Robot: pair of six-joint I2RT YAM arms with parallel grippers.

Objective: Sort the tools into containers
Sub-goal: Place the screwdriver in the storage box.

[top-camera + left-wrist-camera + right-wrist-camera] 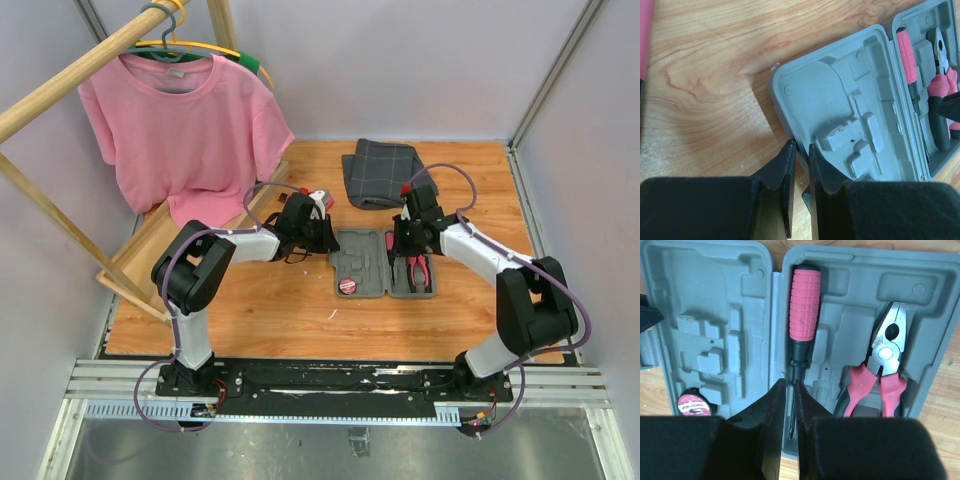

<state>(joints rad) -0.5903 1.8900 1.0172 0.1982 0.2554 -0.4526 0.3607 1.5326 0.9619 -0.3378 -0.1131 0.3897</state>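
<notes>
Our open grey plastic tool case [358, 258]
The right end effector [789, 386] is over its pink-handled screwdriver [805, 300]; the left end effector [801, 149] pinches its rim.

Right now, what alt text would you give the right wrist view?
Jaws of the right gripper are above the shaft of a pink-handled screwdriver lying in an open grey tool case. Pink-handled pliers sit in the same half; a tape measure in the other.

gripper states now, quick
Left gripper: closed on the case rim.
Right gripper: nearly closed, empty, above the screwdriver shaft.
</notes>
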